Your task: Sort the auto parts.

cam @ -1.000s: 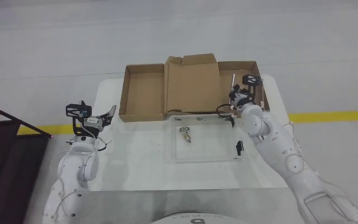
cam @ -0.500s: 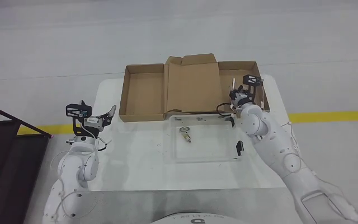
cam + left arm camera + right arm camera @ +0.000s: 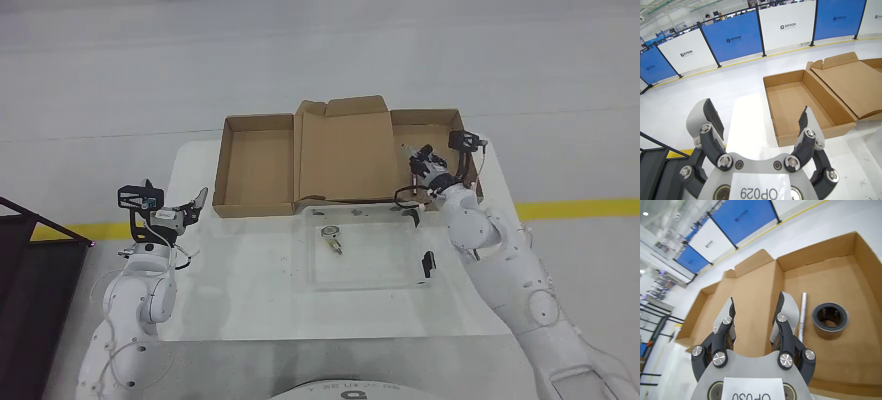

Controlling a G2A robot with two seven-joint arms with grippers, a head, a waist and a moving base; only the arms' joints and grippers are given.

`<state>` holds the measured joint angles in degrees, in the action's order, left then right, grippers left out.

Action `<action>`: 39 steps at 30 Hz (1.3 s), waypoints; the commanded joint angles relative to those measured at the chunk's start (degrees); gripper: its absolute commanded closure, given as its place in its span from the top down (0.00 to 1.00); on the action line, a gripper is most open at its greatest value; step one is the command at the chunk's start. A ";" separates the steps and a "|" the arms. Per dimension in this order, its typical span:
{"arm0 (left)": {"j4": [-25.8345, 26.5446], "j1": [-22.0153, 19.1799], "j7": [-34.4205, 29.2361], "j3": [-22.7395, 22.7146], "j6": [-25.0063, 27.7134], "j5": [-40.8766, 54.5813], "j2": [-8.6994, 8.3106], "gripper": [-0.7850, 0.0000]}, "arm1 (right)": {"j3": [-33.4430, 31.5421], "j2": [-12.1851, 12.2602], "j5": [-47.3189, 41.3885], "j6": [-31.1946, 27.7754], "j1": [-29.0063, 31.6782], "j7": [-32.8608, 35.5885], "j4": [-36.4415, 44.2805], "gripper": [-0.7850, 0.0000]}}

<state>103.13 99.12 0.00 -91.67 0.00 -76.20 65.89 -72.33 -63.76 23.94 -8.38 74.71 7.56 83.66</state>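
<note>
The right gripper (image 3: 756, 297) hangs over the left part of the right box (image 3: 829, 279), jaws part open with nothing between them; a metal rod (image 3: 802, 311) and a black ring (image 3: 830, 321) lie on the box floor just right of it, the rod close beside one finger; the left gripper (image 3: 756, 106) is wide open and empty, held above the table's (image 3: 240, 290) left side, near the empty left box (image 3: 797, 102)

Two parts look unsorted: a small metal part (image 3: 330, 238) inside the clear tray (image 3: 365, 288) in the middle of the table, and a black part (image 3: 428, 264) at the tray's right edge

The likely trouble sits on the right side; if the arm pulls away low, a finger could catch the rod and roll it, or clip the near wall of the box or the open cardboard lid (image 3: 345, 150) standing between the two boxes; the cardboard looks light, so a snag would probably shove the box across the table

The tray parts are small and lie low; jaws closing off-centre could flick one out or pinch the tray wall; the clear tray may slide under a sideways push

A part dropped into the wrong box would spoil the sort; which box suits each part cannot be told from here
</note>
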 commanded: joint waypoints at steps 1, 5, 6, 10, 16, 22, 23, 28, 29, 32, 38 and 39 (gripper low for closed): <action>0.00 0.00 0.00 0.00 0.00 0.00 0.00 1.00 | -3.28 0.60 -4.90 -7.70 2.84 2.84 2.72 0.56; 0.00 0.00 0.00 0.00 0.00 0.00 0.00 1.00 | -9.05 1.82 -15.30 -19.88 7.49 12.04 5.75 0.57; 0.00 0.00 0.00 0.00 0.00 0.00 0.00 1.00 | -10.07 2.09 -17.52 -22.35 8.33 14.52 6.24 0.60; 0.00 0.00 0.00 0.00 0.00 0.00 0.00 1.00 | -13.00 2.88 -25.36 -28.15 10.49 22.22 6.83 0.76; 0.00 0.00 0.00 0.00 0.00 0.00 0.00 1.00 | -13.94 3.13 -27.23 -29.29 11.04 24.21 6.87 1.00; 0.00 0.00 0.00 0.00 0.00 0.00 0.00 1.00 | -13.94 3.13 -27.23 -29.29 11.04 24.21 6.87 1.00; 0.00 0.00 0.00 0.00 0.00 0.00 0.00 1.00 | -13.94 3.13 -27.23 -29.29 11.04 24.21 6.87 1.00; 1.95 0.50 3.04 1.51 2.70 -7.74 -0.30 1.00 | -14.20 3.08 -25.26 -28.48 11.88 22.29 7.77 1.00; 2.76 1.13 3.97 2.46 4.16 -10.38 -0.39 1.00 | -14.47 3.10 -24.72 -28.53 12.15 21.79 7.92 1.00; 5.80 2.55 5.00 4.96 8.55 -18.74 -0.76 1.00 | -15.41 3.14 -23.82 -29.33 13.08 20.27 8.26 1.00; 8.53 2.80 2.90 10.65 11.89 -27.09 -0.76 1.00 | -17.90 3.28 -23.45 -31.80 15.94 17.82 8.87 1.00; 8.72 2.42 2.29 11.58 11.88 -27.87 -0.69 1.00 | -18.33 3.30 -23.40 -32.14 16.49 17.46 8.99 1.00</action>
<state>111.65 101.97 3.02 -81.35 11.87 -102.97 65.12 -90.17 -60.48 0.49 -40.15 90.59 25.41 92.53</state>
